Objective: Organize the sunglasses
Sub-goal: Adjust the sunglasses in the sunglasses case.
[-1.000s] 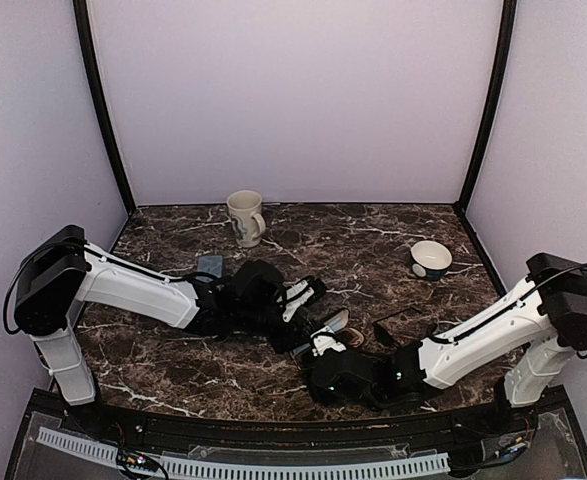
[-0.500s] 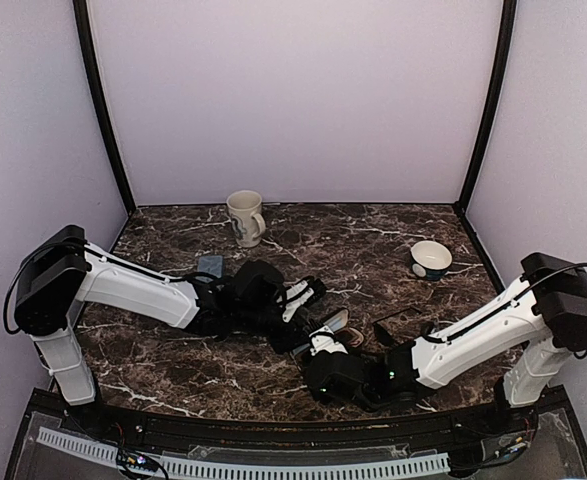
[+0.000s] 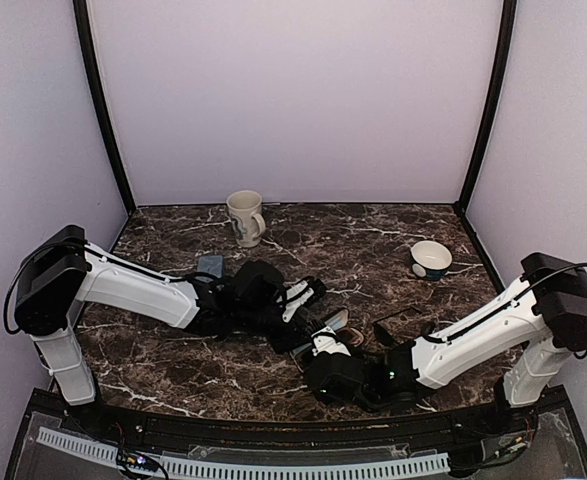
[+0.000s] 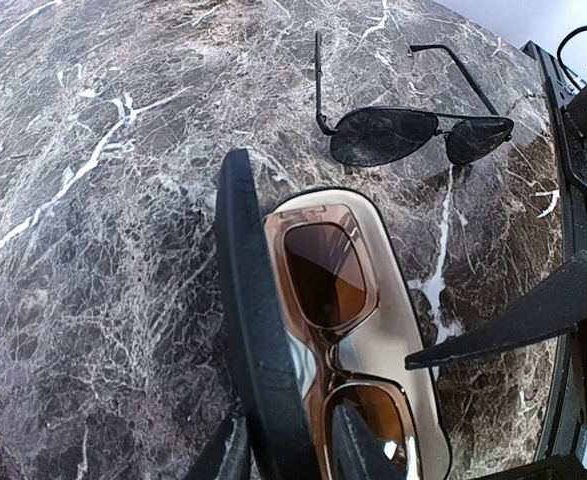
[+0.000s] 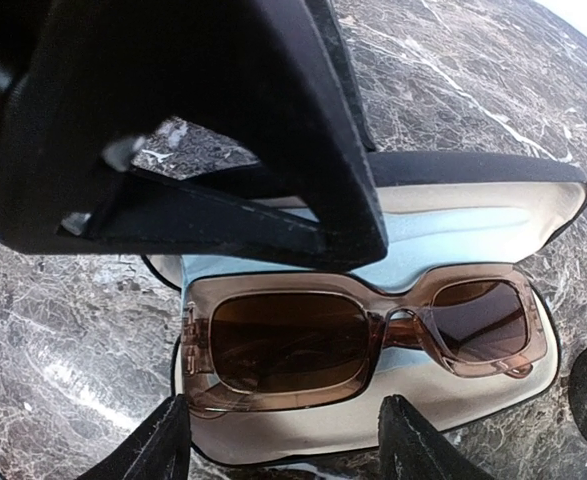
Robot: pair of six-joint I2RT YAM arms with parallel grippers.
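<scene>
Marble tabletop (image 3: pixel 373 235) from above: both arms meet over an open case (image 3: pixel 329 323). Left wrist: left gripper (image 4: pixel 293 452) pinches what seems the case lid (image 4: pixel 248 300); brown-framed sunglasses (image 4: pixel 325 285) lie inside, black aviator sunglasses (image 4: pixel 413 130) on the marble beyond. Right wrist: right gripper (image 5: pixel 285 405) hangs spread above the brown pair.

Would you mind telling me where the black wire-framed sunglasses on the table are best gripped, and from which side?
Probably the bridge of the black wire-framed sunglasses, approached from above with jaws closing front to back. They lie on the table with temples unfolded, so the thin bridge sits exposed between the two lenses, clear of the open case.
</scene>
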